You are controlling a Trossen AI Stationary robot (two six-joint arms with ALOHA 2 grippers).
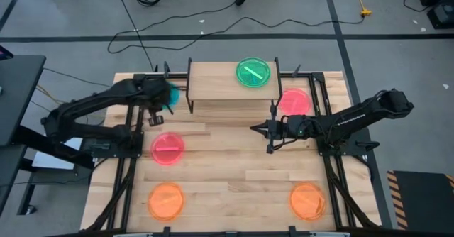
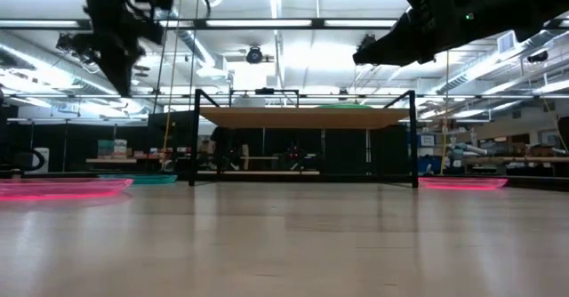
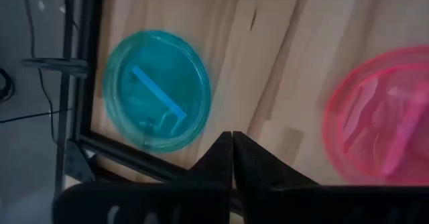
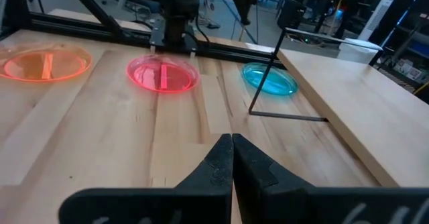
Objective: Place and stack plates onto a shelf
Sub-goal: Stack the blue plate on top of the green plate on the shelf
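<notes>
A green plate (image 1: 253, 72) lies flat on the right half of the light-wood shelf (image 1: 220, 88) at the table's far side. A teal plate (image 3: 157, 90) rests on the table left of the shelf, half hidden under my left arm in the high view. My left gripper (image 3: 232, 143) hangs shut above the table between the teal plate and a pink plate (image 1: 168, 149). A second pink plate (image 1: 294, 101) lies right of the shelf. My right gripper (image 1: 253, 128) is shut too, raised in front of the shelf, pointing toward the table's left.
Two orange plates (image 1: 166, 200) (image 1: 307, 200) lie near the table's near edge, one left and one right. The shelf's black metal legs (image 4: 268, 83) stand on the tabletop. A black frame (image 1: 128, 159) runs along both table sides. Bare wood lies between the plates at mid-table.
</notes>
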